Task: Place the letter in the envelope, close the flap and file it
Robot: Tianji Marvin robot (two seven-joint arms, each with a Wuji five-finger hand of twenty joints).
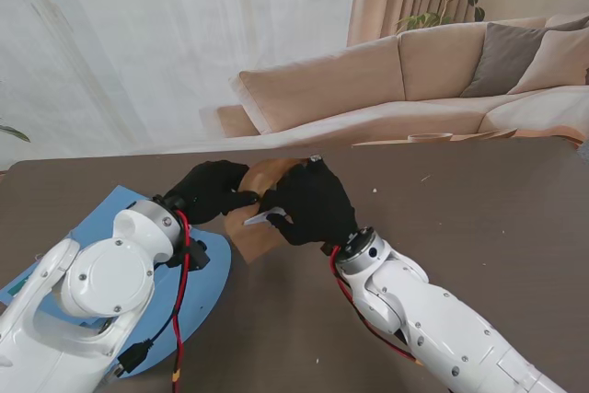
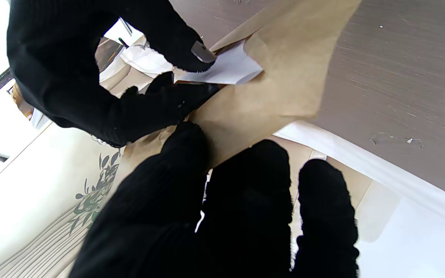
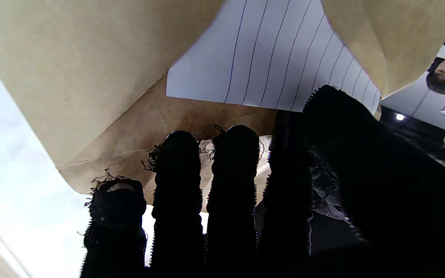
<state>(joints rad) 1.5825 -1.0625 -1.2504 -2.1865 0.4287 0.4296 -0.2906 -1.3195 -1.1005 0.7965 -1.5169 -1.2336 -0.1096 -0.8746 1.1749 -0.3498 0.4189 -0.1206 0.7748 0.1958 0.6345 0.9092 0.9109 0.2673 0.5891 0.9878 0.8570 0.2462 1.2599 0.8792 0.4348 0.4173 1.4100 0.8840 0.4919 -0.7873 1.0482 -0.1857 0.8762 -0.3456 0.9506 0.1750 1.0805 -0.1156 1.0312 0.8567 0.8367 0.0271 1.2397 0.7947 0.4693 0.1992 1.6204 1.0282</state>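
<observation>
The dark wood-grain desk (image 1: 479,227) fills the stand's view, with a beige sofa (image 1: 414,80) beyond its far edge. On the left side of the desk, nearer to me, lies a blue folder (image 1: 207,287), partly hidden under the left arm. The brown envelope (image 1: 262,227) is held up off the desk between the two black-gloved hands, near the middle of the desk and just right of the folder. The left hand (image 1: 207,190) grasps the envelope from its left side; in the left wrist view its fingers (image 2: 245,208) lie against the envelope's paper (image 2: 284,77). The right hand (image 1: 313,204) comes in from the right and pinches the white lined letter (image 1: 262,219) between thumb and fingertips, right at the envelope's mouth. The right wrist view shows the letter (image 3: 276,58) part-way inside, brown paper (image 3: 72,69) on both sides of it and the thumb and index finger gripping its edge
</observation>
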